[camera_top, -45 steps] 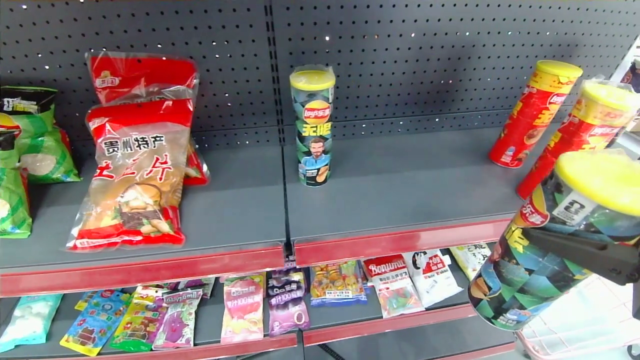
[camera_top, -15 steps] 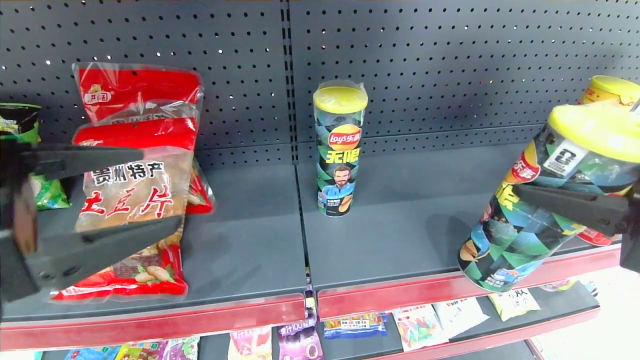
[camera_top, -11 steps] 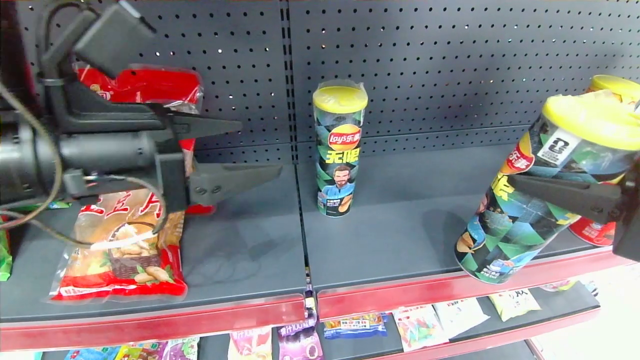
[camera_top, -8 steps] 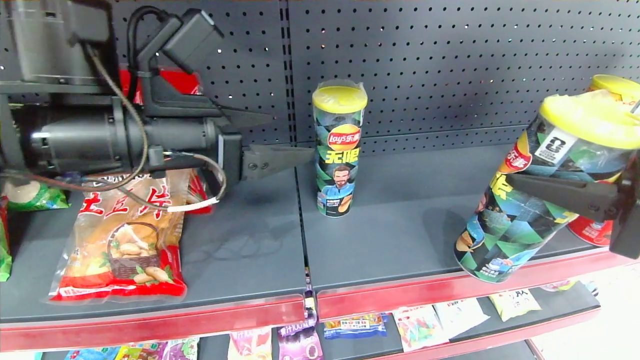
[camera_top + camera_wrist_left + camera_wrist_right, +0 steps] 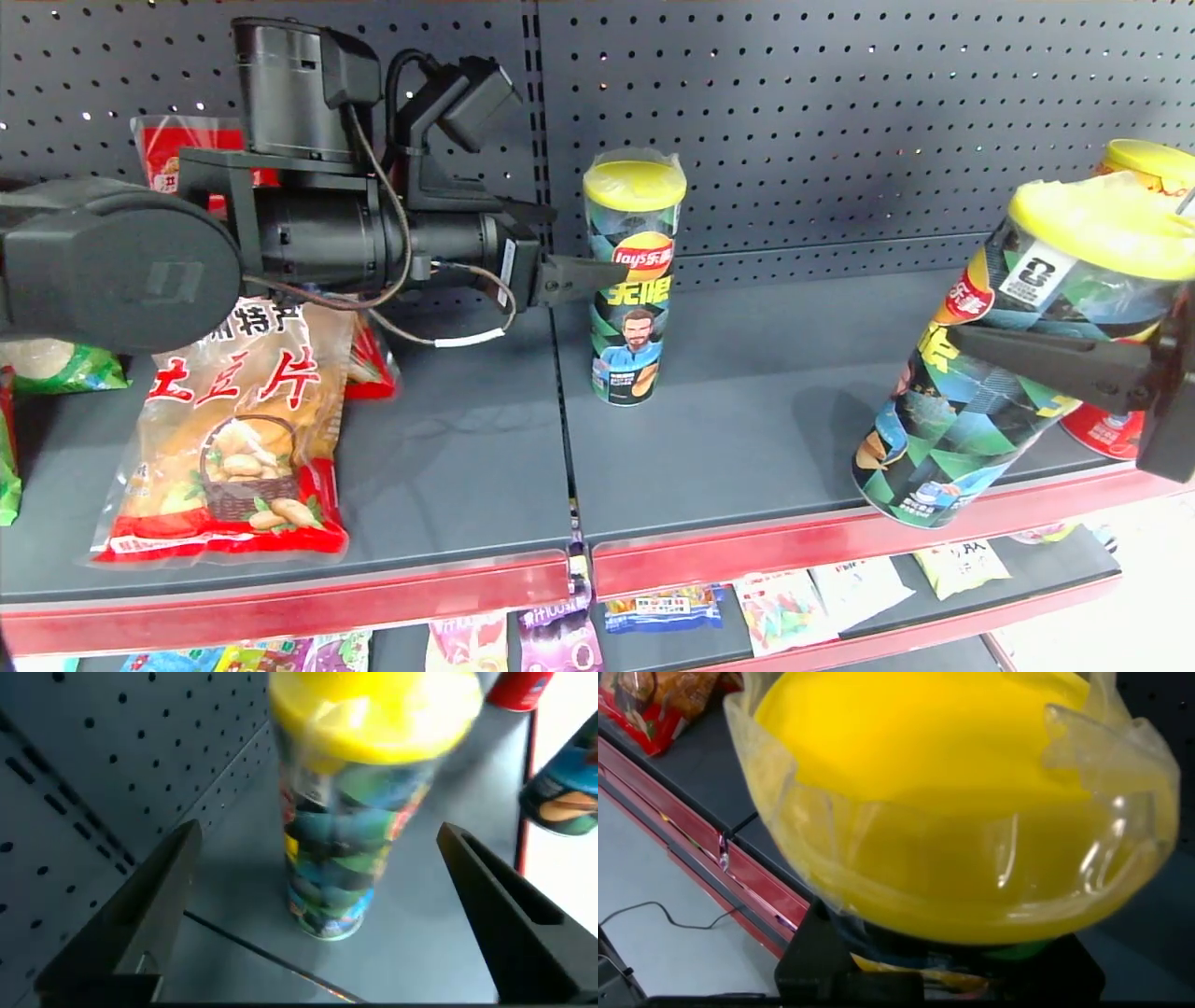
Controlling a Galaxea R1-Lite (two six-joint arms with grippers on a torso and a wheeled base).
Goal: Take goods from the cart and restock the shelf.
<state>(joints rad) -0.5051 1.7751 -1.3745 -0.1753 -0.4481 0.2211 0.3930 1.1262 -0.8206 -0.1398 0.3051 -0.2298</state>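
My left claw (image 5: 320, 835), fingers spread wide, flanks the standing chip can (image 5: 633, 280) near the middle of the shelf (image 5: 747, 420), close to the back panel; neither finger touches it. My right claw (image 5: 1064, 364) is clamped around the middle of a second chip can (image 5: 980, 392), held tilted at the shelf's front right edge. Whether its base rests on the red lip I cannot tell. Both tubes look light and stiff-walled but crushable, wrapped in slick film, with brittle contents. I judge a gentle squeeze at mid-height, below the yellow lid, the safest hold. Tall and narrow, the standing can would likely topple if nudged. A red can (image 5: 1134, 161) stands at the right end; a potato-slice bag (image 5: 233, 420) lies toward the left.
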